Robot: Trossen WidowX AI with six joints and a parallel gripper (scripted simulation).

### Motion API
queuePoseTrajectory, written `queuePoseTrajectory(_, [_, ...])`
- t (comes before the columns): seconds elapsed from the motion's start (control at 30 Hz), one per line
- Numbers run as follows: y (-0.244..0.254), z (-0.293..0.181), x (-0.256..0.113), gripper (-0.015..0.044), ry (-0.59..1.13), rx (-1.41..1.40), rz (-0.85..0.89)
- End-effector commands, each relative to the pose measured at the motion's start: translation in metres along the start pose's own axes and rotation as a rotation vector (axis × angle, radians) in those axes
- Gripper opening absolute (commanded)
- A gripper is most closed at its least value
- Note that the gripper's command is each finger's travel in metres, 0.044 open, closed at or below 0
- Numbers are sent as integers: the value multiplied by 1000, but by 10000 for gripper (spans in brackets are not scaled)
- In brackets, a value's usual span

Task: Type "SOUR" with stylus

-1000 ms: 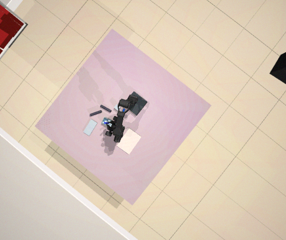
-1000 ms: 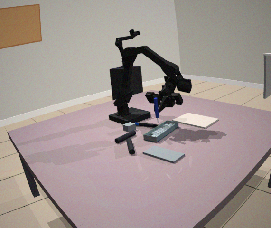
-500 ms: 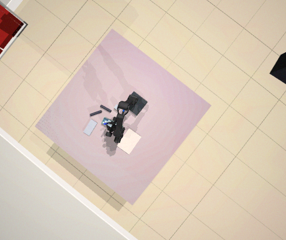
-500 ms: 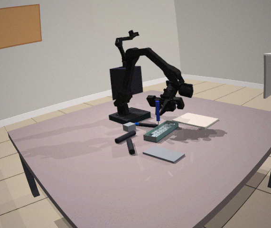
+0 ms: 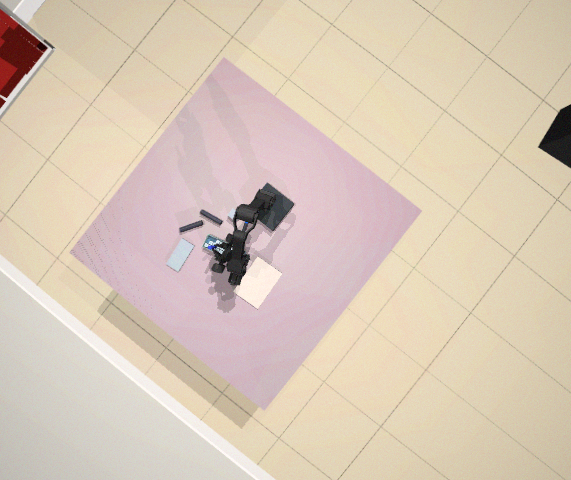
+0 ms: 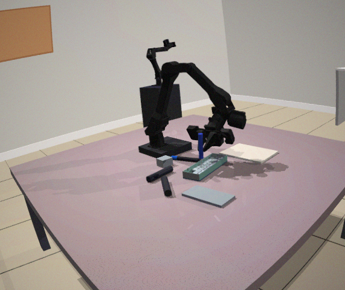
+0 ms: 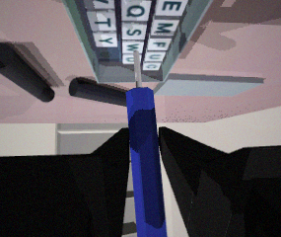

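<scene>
My gripper [image 5: 214,250] [image 6: 202,145] [image 7: 143,134] is shut on the blue stylus [image 5: 211,247] [image 6: 200,140] [image 7: 142,106]. In the exterior view the stylus stands nearly upright, its lower end beside the keyboard's far side. Its thin metal tip shows in the wrist view in front of the W and D keys; whether it touches a key I cannot tell. The keyboard [image 5: 207,238] [image 6: 194,176] [image 7: 125,74] is a green tray with white lettered keys. The wrist view shows Q, S, W and E, M, F, U, C, with T and Y to the left. The arm hides part of it in the top view.
A cream pad [image 5: 259,284] [image 6: 249,153] lies beyond the keyboard. A pale blue slab [image 5: 180,255] [image 6: 208,196] [image 7: 204,85] lies at its other end. Two black cylinders [image 5: 211,217] [image 6: 166,186], a grey block [image 6: 164,161] and a black pen [image 6: 186,158] with a blue end lie nearby.
</scene>
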State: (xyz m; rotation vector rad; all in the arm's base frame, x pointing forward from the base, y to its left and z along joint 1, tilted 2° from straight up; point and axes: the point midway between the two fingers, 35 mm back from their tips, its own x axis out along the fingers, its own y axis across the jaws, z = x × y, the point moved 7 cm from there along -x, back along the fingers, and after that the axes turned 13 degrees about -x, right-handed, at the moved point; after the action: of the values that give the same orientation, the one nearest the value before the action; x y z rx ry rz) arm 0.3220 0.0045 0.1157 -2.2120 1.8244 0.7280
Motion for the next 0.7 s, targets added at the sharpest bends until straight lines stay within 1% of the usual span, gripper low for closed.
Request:
queuePoseTrajectory(0.0, [0,1,1,81,6,-7,1])
queuePoseTrajectory(0.67, [-2,9,6,81,6,-7,1])
